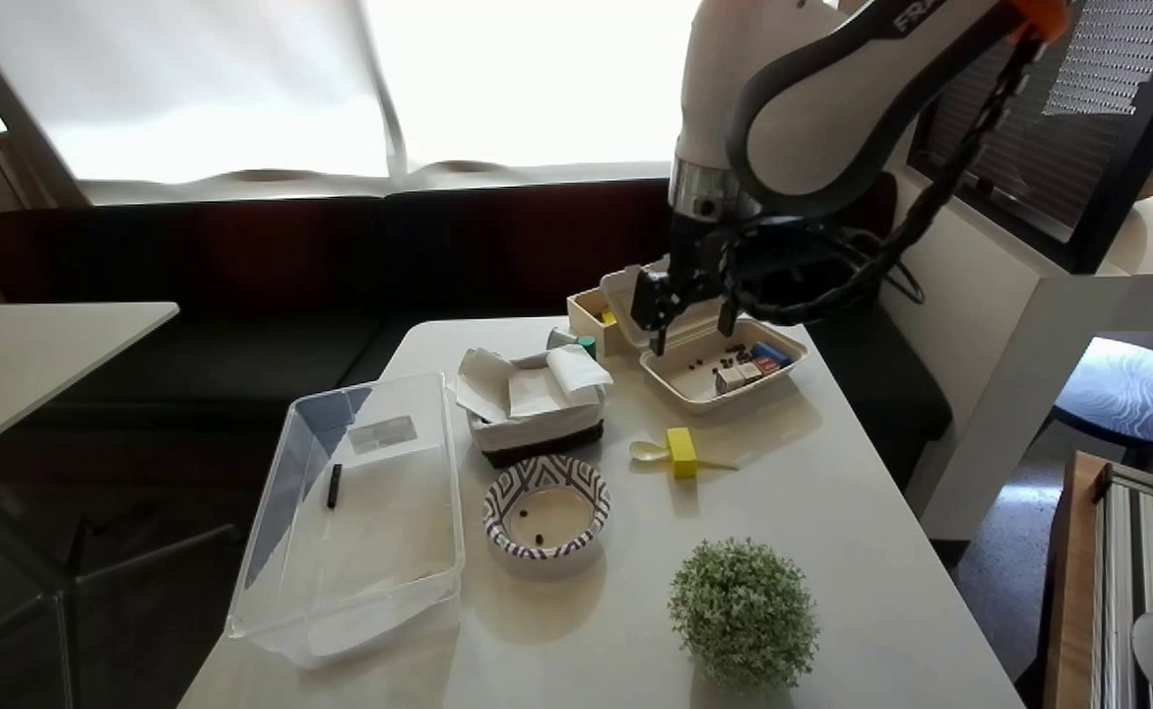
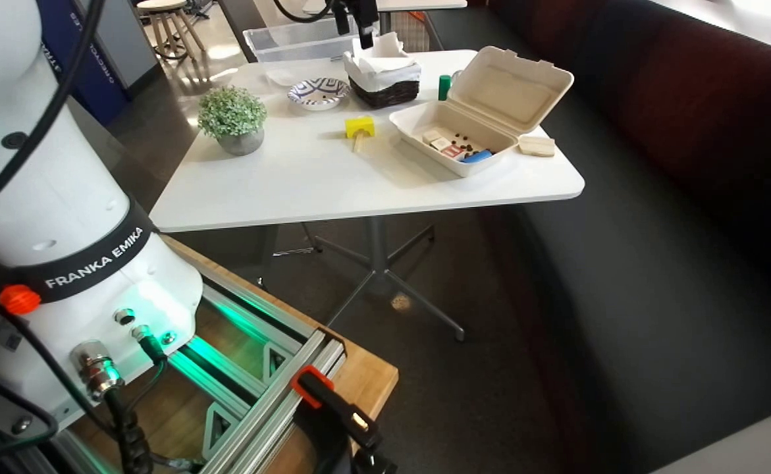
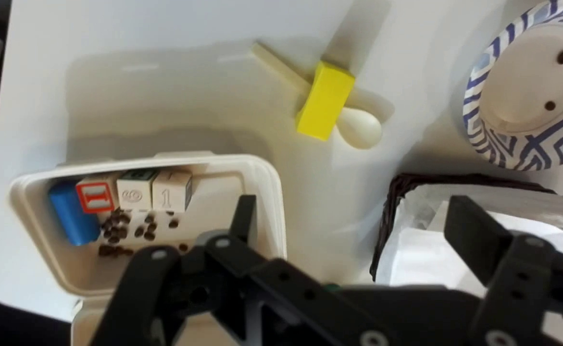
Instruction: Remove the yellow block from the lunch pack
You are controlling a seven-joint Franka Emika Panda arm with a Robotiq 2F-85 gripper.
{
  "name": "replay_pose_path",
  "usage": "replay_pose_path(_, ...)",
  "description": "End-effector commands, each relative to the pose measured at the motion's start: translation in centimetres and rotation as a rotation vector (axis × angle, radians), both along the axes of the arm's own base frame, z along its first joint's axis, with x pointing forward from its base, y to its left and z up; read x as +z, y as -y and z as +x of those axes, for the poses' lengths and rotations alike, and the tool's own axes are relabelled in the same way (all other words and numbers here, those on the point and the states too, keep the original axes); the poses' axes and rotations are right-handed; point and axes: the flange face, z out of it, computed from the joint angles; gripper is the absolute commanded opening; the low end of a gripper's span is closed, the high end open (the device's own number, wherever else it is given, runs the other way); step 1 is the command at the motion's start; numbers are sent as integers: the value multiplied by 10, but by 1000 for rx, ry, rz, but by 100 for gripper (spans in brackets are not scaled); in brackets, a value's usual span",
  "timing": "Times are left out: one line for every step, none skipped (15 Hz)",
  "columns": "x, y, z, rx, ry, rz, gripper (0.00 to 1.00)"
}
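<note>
Your fingers (image 3: 476,235) hang wide apart above the table (image 1: 862,591). The yellow block (image 3: 325,103) lies across the spoon (image 3: 358,129) on the table, outside the pack (image 3: 218,190). In the wrist view, you see the pack open near the yellow block, holding three cubes (image 3: 135,196), a blue piece (image 3: 76,216) and brown bits (image 3: 149,236).

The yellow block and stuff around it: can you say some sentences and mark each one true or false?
The yellow block lies across the spoon. True.
Three toy cubes sit in the lunch box. True.
The yellow block is inside the lunch box. False: it is outside.
The lunch box is shut. False: its lid stands open.
Two dark bits lie in the bowl. True.
The yellow block is being gripped. False: the gripper is open and empty.
</note>
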Motion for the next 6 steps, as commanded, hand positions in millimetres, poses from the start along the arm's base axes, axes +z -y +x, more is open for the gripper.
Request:
replay_pose_path(37, 5, -35, 118, 59, -17, 100)
replay_pose_path(24, 2, -13, 61, 44, -18, 100)
replay_pose_path(34, 4, -18, 85, 60, -19, 100)
replay_pose_path(39, 5, -23, 98, 70, -22, 100)
replay_pose_path(41, 6, -26, 104, 73, -23, 100)
replay_pose_path(41, 6, -28, 107, 73, -24, 100)
